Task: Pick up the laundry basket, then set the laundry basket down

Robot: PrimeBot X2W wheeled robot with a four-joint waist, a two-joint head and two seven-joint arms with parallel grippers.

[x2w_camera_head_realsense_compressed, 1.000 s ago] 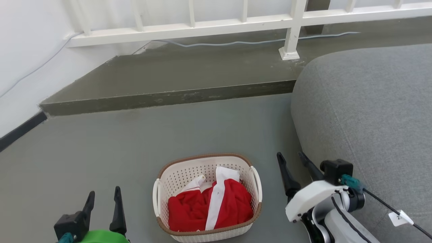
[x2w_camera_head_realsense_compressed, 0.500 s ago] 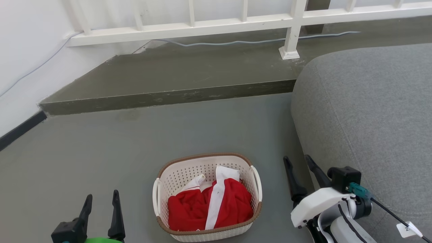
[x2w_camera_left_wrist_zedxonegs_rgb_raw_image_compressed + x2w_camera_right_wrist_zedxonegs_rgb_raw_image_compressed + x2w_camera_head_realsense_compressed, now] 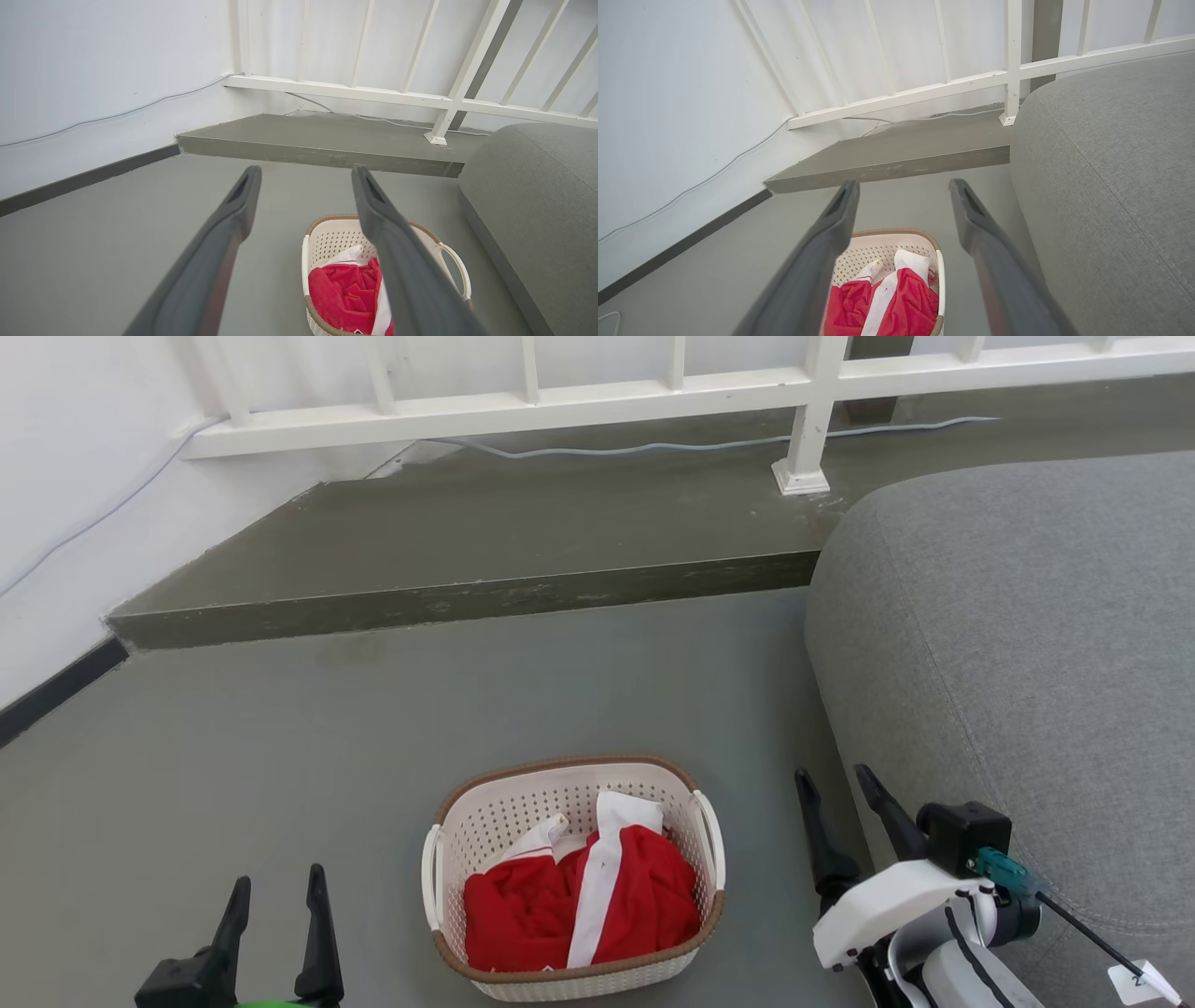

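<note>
Cream perforated laundry basket point(image 3: 509, 814) (red-and-white cloth inside), on grey floor point(image 3: 280, 756) between the arms, one side handle towards each; left jaws and right jaws parted, empty, clear of it, right seemingly nearer.

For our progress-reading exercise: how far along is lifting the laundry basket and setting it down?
Done: nothing certain; the laundry basket stands on the grey floor, a red and white garment inside. In hand: nothing; the left gripper and right gripper are open either side, neither touching it. Left: whether it awaits lifting or was already set down cannot be told.
</note>
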